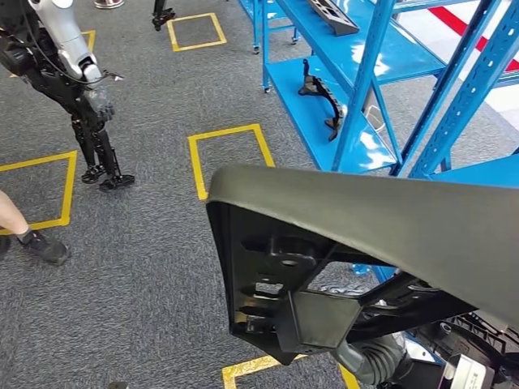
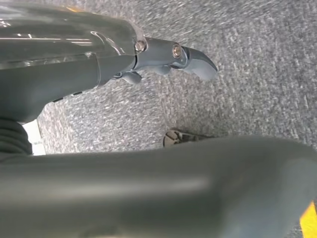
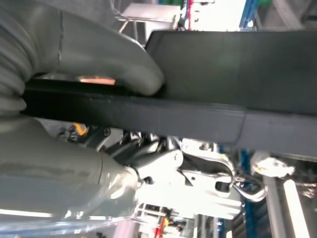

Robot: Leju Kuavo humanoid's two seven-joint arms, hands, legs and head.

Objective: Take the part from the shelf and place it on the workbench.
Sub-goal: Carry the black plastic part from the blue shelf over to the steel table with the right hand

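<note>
Covering floor, grey carpet (image 1: 140, 267), yellow squares (image 1: 229, 158)

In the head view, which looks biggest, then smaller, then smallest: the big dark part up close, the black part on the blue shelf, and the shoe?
1. Big dark part, though it sits nearest the camera.
2. Black part on the blue shelf.
3. Shoe, only slightly smaller, so that order is unsure.

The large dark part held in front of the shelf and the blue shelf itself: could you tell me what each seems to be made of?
Large dark part: probably moulded plastic, matte, with ribbed underside. Blue shelf: likely painted steel, glossy, reflecting light.
</note>
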